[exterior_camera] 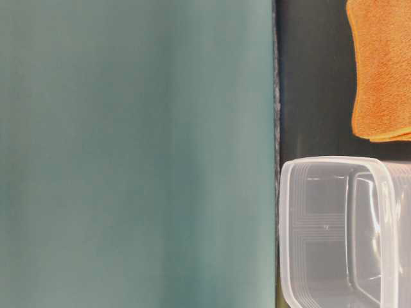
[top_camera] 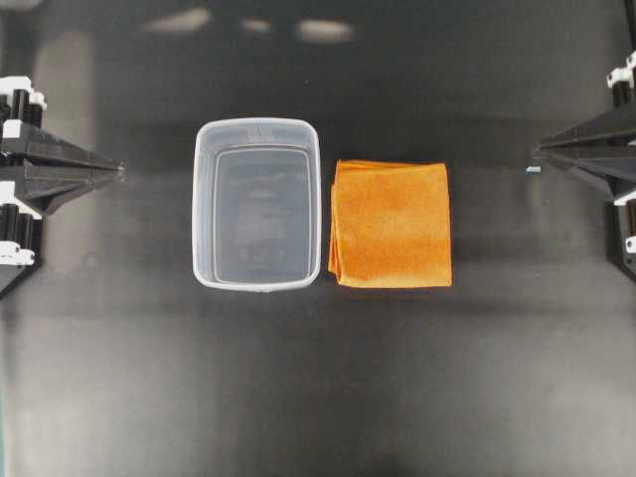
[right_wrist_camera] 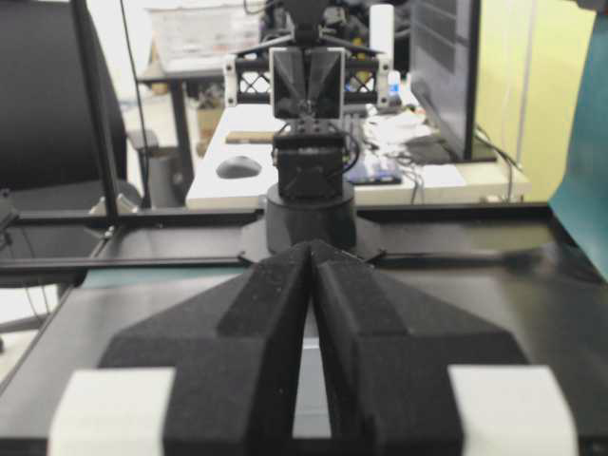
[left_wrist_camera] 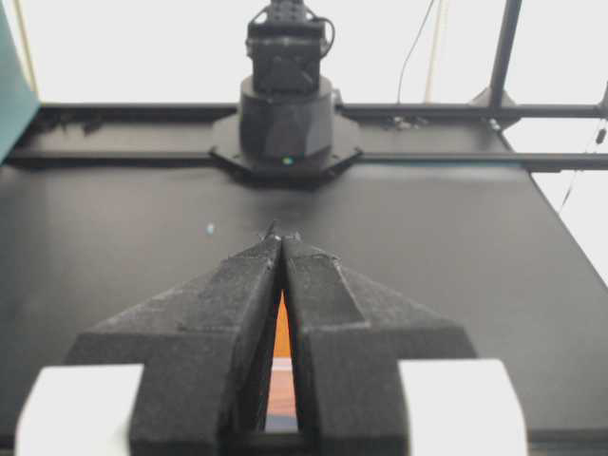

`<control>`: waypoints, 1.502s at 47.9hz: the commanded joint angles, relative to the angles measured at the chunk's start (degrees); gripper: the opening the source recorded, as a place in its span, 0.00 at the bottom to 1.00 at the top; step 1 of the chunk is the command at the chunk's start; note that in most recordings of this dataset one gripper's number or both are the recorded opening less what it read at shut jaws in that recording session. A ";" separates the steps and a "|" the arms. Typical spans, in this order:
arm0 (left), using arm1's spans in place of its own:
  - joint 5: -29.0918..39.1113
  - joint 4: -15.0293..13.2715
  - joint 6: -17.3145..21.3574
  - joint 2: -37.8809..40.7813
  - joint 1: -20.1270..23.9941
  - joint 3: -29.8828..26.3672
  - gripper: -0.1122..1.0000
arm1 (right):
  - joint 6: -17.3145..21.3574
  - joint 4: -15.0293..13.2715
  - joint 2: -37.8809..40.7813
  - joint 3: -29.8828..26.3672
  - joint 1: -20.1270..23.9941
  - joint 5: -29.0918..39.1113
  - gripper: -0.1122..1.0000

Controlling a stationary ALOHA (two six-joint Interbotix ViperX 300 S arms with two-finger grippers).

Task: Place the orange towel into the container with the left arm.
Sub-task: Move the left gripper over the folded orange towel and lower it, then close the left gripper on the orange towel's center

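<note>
The orange towel (top_camera: 392,224) lies folded flat on the black table, right beside the container (top_camera: 257,203), a clear plastic tub that stands empty at the middle. The table-level view shows the towel (exterior_camera: 382,70) above the container (exterior_camera: 334,231) as well. My left gripper (top_camera: 117,171) hovers high at the table's left edge, well left of the container, shut with its tips together and nothing held (left_wrist_camera: 282,237). A sliver of orange shows through the gap behind its tips. My right gripper (top_camera: 538,152) hovers high at the right edge, shut and empty (right_wrist_camera: 312,249).
The other arm's base (left_wrist_camera: 285,104) stands across the table in the left wrist view. Black frame rails run along the table's far edge. A teal panel (exterior_camera: 135,154) fills most of the table-level view.
</note>
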 commanded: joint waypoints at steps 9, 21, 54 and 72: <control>19.86 2.29 -2.46 12.13 1.23 -16.17 0.10 | 0.62 0.62 0.70 -0.62 -1.58 -0.62 0.11; 32.70 2.29 -2.46 26.19 0.79 -30.15 0.10 | 3.60 0.97 -0.79 0.44 -1.67 3.43 0.11; 53.61 2.37 0.53 64.69 0.35 -63.37 0.87 | 3.69 0.88 -8.26 2.20 -2.46 9.32 0.81; 54.84 2.37 6.59 82.62 0.70 -75.06 0.88 | 4.04 0.97 -11.51 2.29 -2.46 11.07 0.80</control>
